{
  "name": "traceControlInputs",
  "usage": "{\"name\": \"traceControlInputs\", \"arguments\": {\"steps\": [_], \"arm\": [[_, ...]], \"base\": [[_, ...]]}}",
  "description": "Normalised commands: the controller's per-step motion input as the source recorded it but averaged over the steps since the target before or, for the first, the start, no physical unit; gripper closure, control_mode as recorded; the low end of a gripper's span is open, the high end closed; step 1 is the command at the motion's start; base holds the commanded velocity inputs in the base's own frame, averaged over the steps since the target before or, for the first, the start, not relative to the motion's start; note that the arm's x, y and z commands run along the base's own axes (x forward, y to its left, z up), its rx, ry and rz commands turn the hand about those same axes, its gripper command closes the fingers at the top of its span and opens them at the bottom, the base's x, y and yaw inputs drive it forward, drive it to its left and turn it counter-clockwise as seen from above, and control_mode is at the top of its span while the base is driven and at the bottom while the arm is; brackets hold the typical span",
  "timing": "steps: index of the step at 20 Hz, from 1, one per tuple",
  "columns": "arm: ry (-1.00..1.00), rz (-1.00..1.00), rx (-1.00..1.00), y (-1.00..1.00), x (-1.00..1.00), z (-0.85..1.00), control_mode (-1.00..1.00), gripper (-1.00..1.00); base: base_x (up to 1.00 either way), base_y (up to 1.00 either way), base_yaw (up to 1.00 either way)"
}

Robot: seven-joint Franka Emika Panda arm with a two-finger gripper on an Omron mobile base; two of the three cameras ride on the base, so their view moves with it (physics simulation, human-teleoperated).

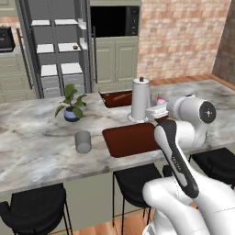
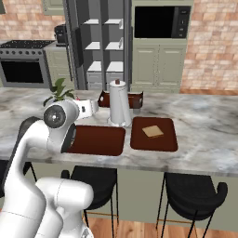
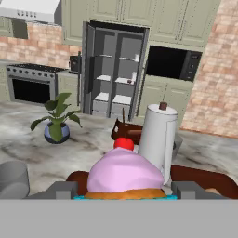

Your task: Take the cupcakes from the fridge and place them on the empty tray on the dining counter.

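I am carrying a cupcake (image 3: 124, 169) between my jaws, which grip its teal wrapper on both sides. My gripper (image 3: 124, 189) hovers above the empty tray (image 1: 131, 138), just in front of the paper-towel roll (image 1: 141, 98) on the dining counter (image 1: 36, 147). The cupcake sits upright, its axis vertical, cherry on top. Next, I judge, I lower it onto the tray and let go.

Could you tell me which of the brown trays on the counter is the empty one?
The empty tray sits left of the paper-towel roll, just below the gripper; the tray to its right carries tan food.
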Motion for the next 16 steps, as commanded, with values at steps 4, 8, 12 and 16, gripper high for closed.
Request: {"name": "traceControlInputs", "arguments": {"steps": [4,8,12,16], "arm": [[0.07,0.21,0.01,0.14,0.53,-0.27,-1.00,1.00],[0.22,0.22,0.00,0.17,0.44,-0.04,-1.00,1.00],[0.25,0.20,0.00,0.16,0.30,0.00,-1.00,1.00],[0.03,0.25,0.00,0.08,0.02,-0.28,-1.00,1.00]], "base": [[0.00,0.00,0.00],[0.00,0.00,0.00],[0.00,0.00,0.00],[0.00,0.00,0.00]]}}
